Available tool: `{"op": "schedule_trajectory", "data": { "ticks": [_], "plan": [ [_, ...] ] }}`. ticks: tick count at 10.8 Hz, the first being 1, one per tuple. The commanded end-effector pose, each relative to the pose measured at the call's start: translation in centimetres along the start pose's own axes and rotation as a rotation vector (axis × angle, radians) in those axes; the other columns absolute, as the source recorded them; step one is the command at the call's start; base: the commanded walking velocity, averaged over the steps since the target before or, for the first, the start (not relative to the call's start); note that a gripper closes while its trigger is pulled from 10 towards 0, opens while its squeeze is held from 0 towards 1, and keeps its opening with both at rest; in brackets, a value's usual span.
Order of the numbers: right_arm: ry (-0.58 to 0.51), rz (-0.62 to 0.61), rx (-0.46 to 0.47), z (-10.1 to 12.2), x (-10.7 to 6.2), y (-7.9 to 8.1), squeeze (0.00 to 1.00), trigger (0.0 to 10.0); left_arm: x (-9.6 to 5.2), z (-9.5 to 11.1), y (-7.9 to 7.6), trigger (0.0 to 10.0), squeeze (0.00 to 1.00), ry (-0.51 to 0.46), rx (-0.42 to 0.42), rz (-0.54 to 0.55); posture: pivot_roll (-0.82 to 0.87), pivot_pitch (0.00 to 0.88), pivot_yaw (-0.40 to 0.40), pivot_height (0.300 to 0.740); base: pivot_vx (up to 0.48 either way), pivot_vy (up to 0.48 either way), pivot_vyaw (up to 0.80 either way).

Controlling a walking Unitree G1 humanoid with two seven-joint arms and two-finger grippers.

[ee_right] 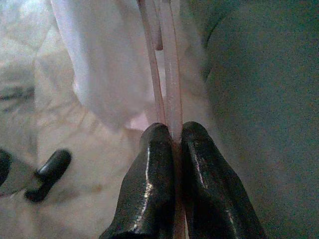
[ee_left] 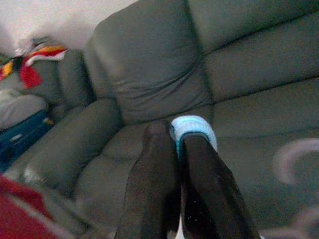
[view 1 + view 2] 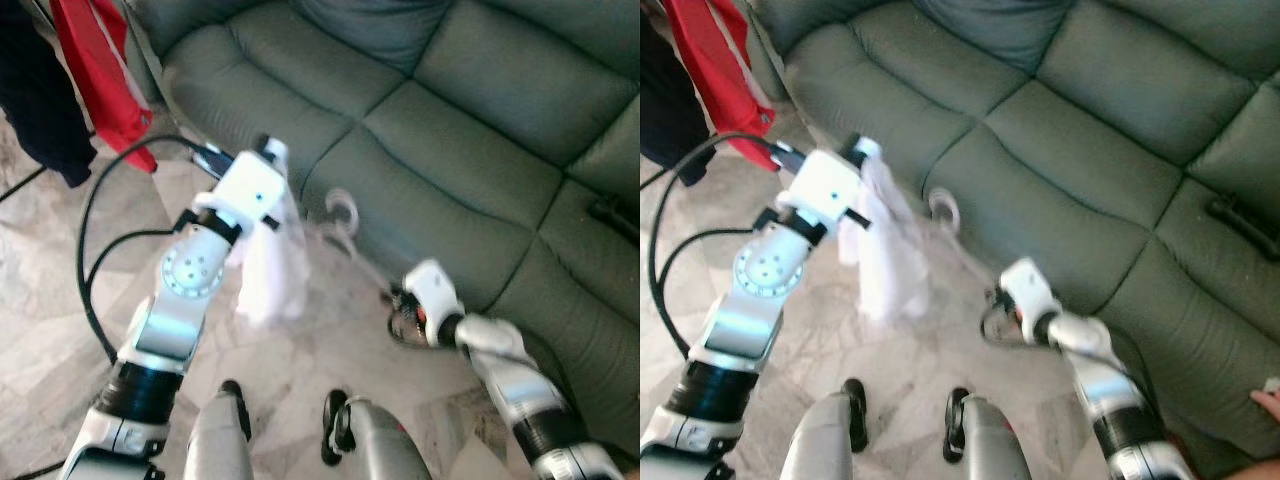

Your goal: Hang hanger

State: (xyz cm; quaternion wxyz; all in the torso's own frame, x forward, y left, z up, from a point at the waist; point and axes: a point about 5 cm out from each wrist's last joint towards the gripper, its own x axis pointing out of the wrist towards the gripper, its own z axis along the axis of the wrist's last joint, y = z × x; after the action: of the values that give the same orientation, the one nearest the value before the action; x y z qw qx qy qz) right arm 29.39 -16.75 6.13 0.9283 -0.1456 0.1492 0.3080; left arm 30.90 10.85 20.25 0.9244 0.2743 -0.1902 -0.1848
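**Hanger held by the right gripper only, hook still free in front of the sofa**

The hanger (image 1: 167, 74) is pale pink and carried in the air between the two arms, above the tiled floor (image 3: 60, 300) and just before the grey sofa (image 3: 450, 130). Its long axis runs from beside a white cloth, up and to the robot's left, down to the right gripper (image 1: 172, 137), lower and to the right. The cloth (image 3: 270, 270) droops from the left gripper, just under the left wrist. The hook (image 3: 343, 210) curls up near the middle, blurred, pointing toward the sofa back.

The right gripper's fingers (image 1: 149, 174) are pressed together with the hanger's two thin bars pinched between them; the bars run straight away from the fingertips toward the cloth. The left gripper's fingers (image 2: 154, 169) are also close together, with something light blue and white at their tips. It looks like part of the white cloth, though the wrist view is soft.

Red and dark clothes (image 3: 95, 70) hang at the far left, past the sofa arm, so the rail is probably that way, though no rail can be made out. If so, the hook must travel to the robot's left. The left arm is the nearer one to that side, but the right arm holds the hanger and would have to bring it over
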Motion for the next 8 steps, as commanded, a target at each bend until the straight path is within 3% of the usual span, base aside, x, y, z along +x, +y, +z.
{"op": "schedule_trajectory", "data": {
  "ticks": [1, 2, 4, 6, 7, 8],
  "plan": [
    [-0.116, -0.018, 0.019, 1.4, 0.0, -0.7, 0.00, 10.0, -0.4, 1.3, -1.2, 10.0, 0.00, -0.080, 0.018, -0.078, 0.05, 0.262, -0.084, 0.740, 0.000, 0.000, 0.00],
    [-0.223, 0.007, 0.017, 3.1, 0.2, -0.8, 0.00, 10.0, -0.7, 1.1, -2.3, 10.0, 0.00, -0.080, 0.041, -0.135, 0.05, 0.264, -0.085, 0.740, 0.000, 0.000, 0.00],
    [-0.292, -0.017, 0.000, 3.9, 0.3, -1.2, 0.00, 10.0, -1.0, 1.7, -3.5, 10.0, 0.00, -0.127, 0.013, -0.185, 0.05, 0.265, -0.084, 0.740, 0.000, 0.000, 0.00],
    [-0.328, -0.119, 0.012, 4.4, 0.6, -2.2, 0.00, 10.0, -1.3, 2.8, -5.1, 10.0, 0.00, -0.187, -0.014, -0.266, 0.05, 0.265, -0.084, 0.740, 0.000, 0.000, 0.00],
    [-0.377, -0.164, 0.074, 5.1, 0.7, -2.7, 0.00, 10.0, -1.5, 2.6, -5.7, 10.0, 0.00, -0.170, -0.011, -0.275, 0.05, 0.265, -0.084, 0.740, 0.000, 0.000, 0.00],
    [-0.489, -0.252, 0.024, 6.6, 0.3, -3.2, 0.00, 10.0, -1.7, 2.5, -6.1, 10.0, 0.00, -0.168, -0.016, -0.282, 0.05, 0.264, -0.083, 0.740, 0.000, 0.000, 0.00]
  ]
}}
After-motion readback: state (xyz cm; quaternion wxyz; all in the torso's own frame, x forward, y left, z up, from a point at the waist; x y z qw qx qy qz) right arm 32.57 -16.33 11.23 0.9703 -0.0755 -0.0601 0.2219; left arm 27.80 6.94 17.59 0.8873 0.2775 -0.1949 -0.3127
